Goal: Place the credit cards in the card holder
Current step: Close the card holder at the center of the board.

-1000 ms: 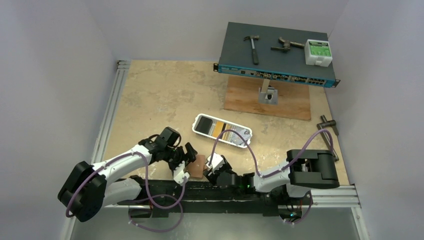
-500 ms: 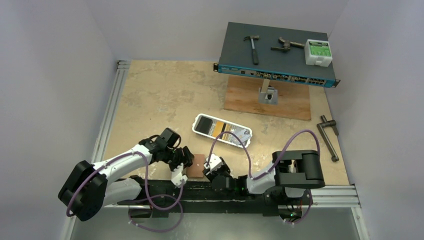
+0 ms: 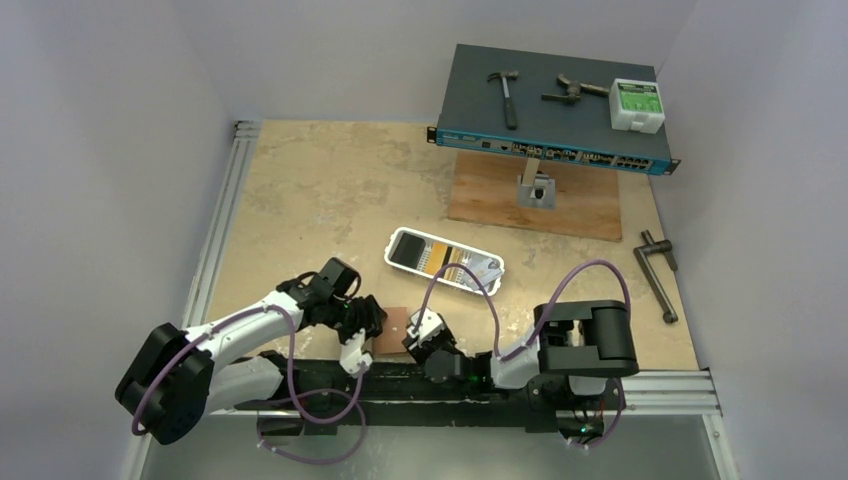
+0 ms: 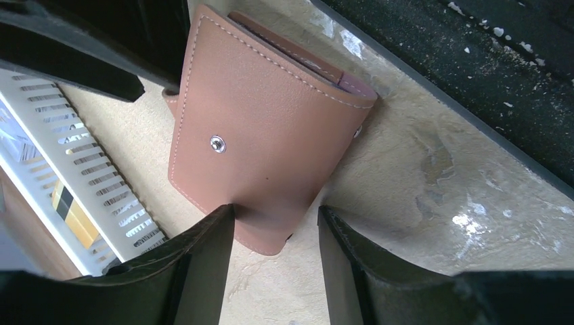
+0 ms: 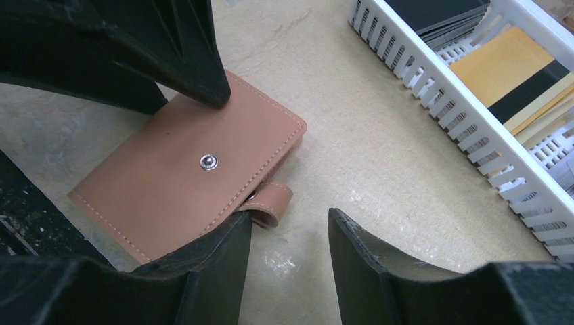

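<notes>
Black-fingered left claw [image 4: 274,223]: parted, nothing gripped, tips low over one short edge of card holder [image 4: 264,135]. Right claw [image 5: 290,223]: likewise parted and bare, one fingertip at the holder's edge just beside its tab [image 5: 269,202]. Reddish-brown leather holder: flat on surface [image 3: 320,190] between the two claws, snap button [image 5: 208,161] facing up, tab curled at the side and clear of that button. Black rail [image 4: 474,88] just beside holder on the near side. White slotted tray [image 5: 440,108] near, beyond holder, not touching it. Credit cards [image 5: 504,74] inside tray, overlapping: black, orange-yellow with a dark stripe, pale.
</notes>
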`<state>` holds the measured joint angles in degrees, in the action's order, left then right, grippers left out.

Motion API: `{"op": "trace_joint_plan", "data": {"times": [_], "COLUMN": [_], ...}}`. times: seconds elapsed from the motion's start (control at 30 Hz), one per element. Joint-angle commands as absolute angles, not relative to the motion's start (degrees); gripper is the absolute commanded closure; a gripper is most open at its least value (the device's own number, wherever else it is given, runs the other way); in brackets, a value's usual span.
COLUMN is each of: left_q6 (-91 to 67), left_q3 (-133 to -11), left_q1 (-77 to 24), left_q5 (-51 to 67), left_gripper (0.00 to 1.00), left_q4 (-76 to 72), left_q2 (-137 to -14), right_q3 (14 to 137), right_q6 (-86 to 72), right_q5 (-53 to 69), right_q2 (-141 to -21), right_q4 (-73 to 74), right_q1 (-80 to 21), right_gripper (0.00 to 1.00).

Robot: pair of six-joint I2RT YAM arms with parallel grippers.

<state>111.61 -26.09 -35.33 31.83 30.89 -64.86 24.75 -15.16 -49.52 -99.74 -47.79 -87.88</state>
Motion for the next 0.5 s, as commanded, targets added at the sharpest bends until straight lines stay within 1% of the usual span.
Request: {"op": "trace_joint_plan", "data": {"times": [0.0, 0.07, 0.13, 0.2, 0.23, 0.3, 0.4, 0.47], "left_q6": [115.0, 116.1, 116.5, 117.3, 117.9, 119.3, 121.1, 121.7], "left_q3": [-23.7, -23.8, -23.9, -24.0, -23.9, -24.0, -24.0, -24.2], "left_q1": [-35.5, -35.5, -35.4, -35.4, -35.4, -35.5, -35.4, -35.5], "left_q5": [31.8, 31.9, 31.8, 31.9, 31.8, 31.8, 31.7, 31.7], "left_gripper": [0.52, 0.54, 0.57, 0.58, 0.58, 0.59, 0.60, 0.60], "left_q4": [34.2, 35.0, 35.6, 36.1, 36.5, 37.7, 39.8, 40.5], "left_q2": [-65.9, -65.8, -65.8, -65.8, -65.8, -65.8, -65.7, -65.7], "right_q3": [26.0, 26.0, 26.1, 27.2, 27.3, 26.5, 26.4, 26.9], "right_q6": [-13.1, -13.0, -12.7, -11.7, -11.5, -11.6, -10.7, -10.2], "right_q5": [-50.5, -52.4, -52.7, -54.2, -54.9, -56.3, -59.9, -62.6], "right_q2": [-101.5, -102.9, -104.1, -106.0, -106.3, -106.0, -105.2, -104.8], "right_q4": [-57.0, -59.8, -61.7, -62.5, -63.2, -65.9, -68.0, -68.2], "right_q1": [-88.3, -88.4, -88.3, -88.3, -88.3, -88.3, -88.2, -88.2], "right_gripper": [0.57, 0.63, 0.70, 0.75, 0.79, 0.89, 1.00, 1.00]}}
